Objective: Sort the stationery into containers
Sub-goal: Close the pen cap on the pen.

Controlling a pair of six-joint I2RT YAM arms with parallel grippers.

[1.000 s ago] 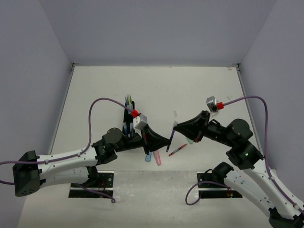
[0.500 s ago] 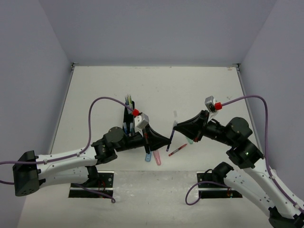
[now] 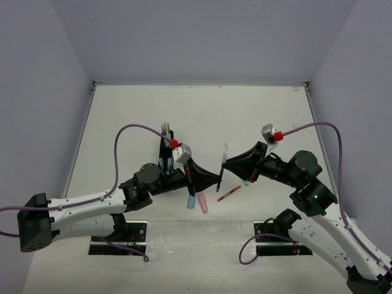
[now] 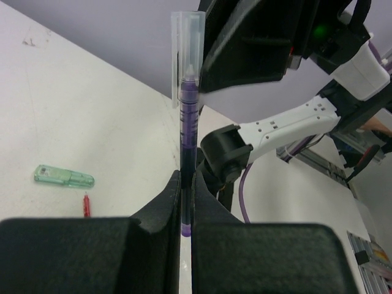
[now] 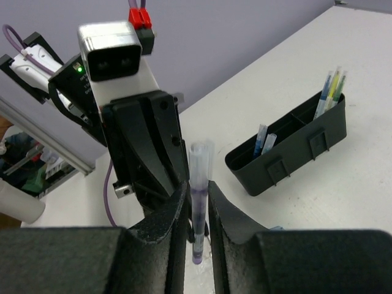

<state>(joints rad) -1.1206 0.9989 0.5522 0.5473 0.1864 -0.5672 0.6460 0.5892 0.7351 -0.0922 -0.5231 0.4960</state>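
A purple pen with a clear cap stands upright above the table between my two grippers. My left gripper is shut on its lower end; the left wrist view shows the fingers pinching the barrel. My right gripper straddles the pen just below the cap. In the right wrist view its gripper flanks the pen with a thin gap on one side. The black organiser stands behind the left arm and holds yellow-green and blue pens.
A red pen lies on the table below the grippers. A green chunky piece lies under the right arm and also shows in the left wrist view. Blue and pink chunky pieces lie below the left gripper.
Both wrists have shifted slightly; the right wrist has moved a little left. The purple pen has stayed almost in place between the grippers.
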